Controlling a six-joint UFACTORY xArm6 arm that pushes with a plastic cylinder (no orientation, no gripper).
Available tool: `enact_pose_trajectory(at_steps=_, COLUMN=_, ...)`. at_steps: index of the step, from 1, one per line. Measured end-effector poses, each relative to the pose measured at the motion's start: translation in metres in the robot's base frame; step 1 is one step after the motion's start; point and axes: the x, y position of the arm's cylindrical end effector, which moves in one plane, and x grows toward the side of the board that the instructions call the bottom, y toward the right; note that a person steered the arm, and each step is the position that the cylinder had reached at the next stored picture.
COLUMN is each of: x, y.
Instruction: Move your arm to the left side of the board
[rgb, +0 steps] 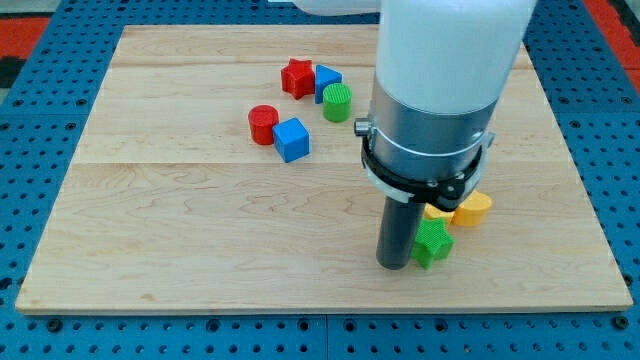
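My tip (393, 264) rests on the wooden board (200, 230) at the lower right, just left of a green star block (433, 243) and touching or nearly touching it. Behind the star sit a yellow block (437, 213), mostly hidden by the rod, and a yellow-orange block (472, 208). At the upper middle lie a red star (297, 77), a blue block (327, 78) and a green cylinder (338, 101). A red cylinder (263, 124) and a blue cube (292, 139) sit together below them.
The arm's white and grey body (440, 90) hides part of the board's right side. A blue pegboard surface (40, 120) surrounds the board.
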Motion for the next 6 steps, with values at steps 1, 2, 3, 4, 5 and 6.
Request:
enact_pose_trajectory(at_steps=1, x=-0.004, y=0.008)
enact_pose_trajectory(at_steps=2, x=-0.006, y=-0.006)
enact_pose_trajectory(at_steps=3, x=-0.008, y=-0.072)
enact_pose_trajectory(at_steps=4, x=-0.024, y=-0.104)
enact_pose_trajectory(at_steps=5, x=-0.040, y=-0.110)
enact_pose_trajectory(at_steps=6, x=-0.044, y=-0.121)
